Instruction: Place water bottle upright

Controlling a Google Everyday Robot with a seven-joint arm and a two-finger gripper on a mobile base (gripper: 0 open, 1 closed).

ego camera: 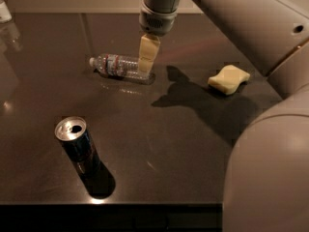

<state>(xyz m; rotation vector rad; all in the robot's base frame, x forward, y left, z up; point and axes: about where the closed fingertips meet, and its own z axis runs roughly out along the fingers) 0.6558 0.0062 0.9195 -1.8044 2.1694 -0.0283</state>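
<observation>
The water bottle [116, 66] lies on its side on the dark table [159, 149], white cap pointing left, label near its neck. My gripper [146, 64] hangs from the arm above and is down over the bottle's base end, at its right. The cream fingers [148, 53] overlap the bottle's bottom part and hide it.
A dark blue and silver drink can [78, 146] stands upright at the front left, top open. A pale yellow sponge [228, 79] lies at the right. The arm's large body [270, 168] fills the right and front right. A pale object [4, 11] stands at the far left corner.
</observation>
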